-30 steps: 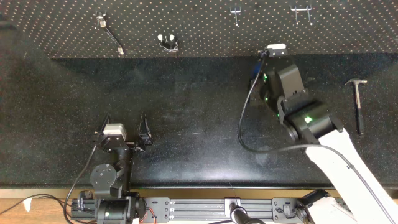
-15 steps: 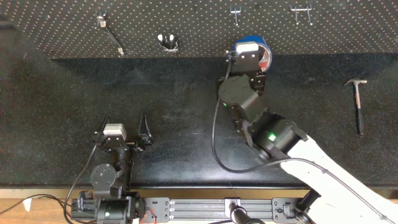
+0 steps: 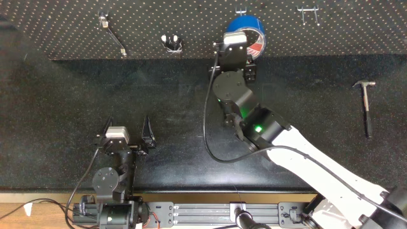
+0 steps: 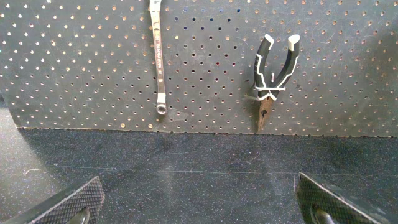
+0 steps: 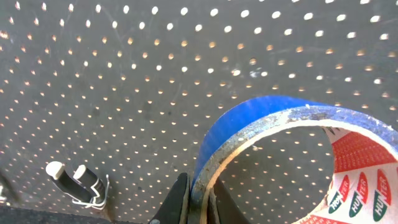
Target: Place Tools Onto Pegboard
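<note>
Right gripper (image 5: 198,200) was pinched nearly shut on the wall of the blue tape roll (image 5: 249,124), one finger inside the core and one outside. My read: gripping the wall leaves the core free to slide over a hook. The roll was up at the pegboard (image 3: 191,25), near the single hook (image 3: 240,11); I couldn't tell if the core lined up with it. Left gripper (image 4: 200,206) sat wide open and empty, low over the table (image 3: 191,95), facing the hung wrench (image 4: 157,56) and pliers (image 4: 272,78), well clear. Hammer (image 3: 365,105) lay on the table far right, not yet hung. I saw nothing between roll and hook.
</note>
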### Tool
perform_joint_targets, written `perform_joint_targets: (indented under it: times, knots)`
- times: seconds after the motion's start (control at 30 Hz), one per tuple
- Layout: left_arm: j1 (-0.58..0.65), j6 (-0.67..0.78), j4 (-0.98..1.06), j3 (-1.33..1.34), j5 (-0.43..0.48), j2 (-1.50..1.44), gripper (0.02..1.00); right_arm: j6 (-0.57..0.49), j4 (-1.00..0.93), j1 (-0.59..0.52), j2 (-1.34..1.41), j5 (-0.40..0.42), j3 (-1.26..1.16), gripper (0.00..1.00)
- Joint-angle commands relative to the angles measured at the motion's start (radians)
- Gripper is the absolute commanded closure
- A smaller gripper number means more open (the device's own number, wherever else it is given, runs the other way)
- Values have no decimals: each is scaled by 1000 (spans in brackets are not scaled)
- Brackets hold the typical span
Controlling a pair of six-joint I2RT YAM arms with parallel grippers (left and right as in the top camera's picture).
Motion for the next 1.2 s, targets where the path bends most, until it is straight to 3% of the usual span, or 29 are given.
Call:
perform_joint_targets:
  times: [0.03, 0.6, 0.77, 1.2]
  knots:
    - [4, 17, -6, -2, 14, -8, 23, -125, 70, 7, 48, 21, 17, 928]
    - [4, 17, -6, -2, 14, -8, 23, -176, 165, -79, 187, 21, 17, 928]
    - [4, 17, -6, -2, 14, -8, 23, -245, 227, -87, 221, 21, 17, 925]
    - [4, 17, -6, -2, 14, -8, 23, -247, 248, -132, 245, 20, 17, 923]
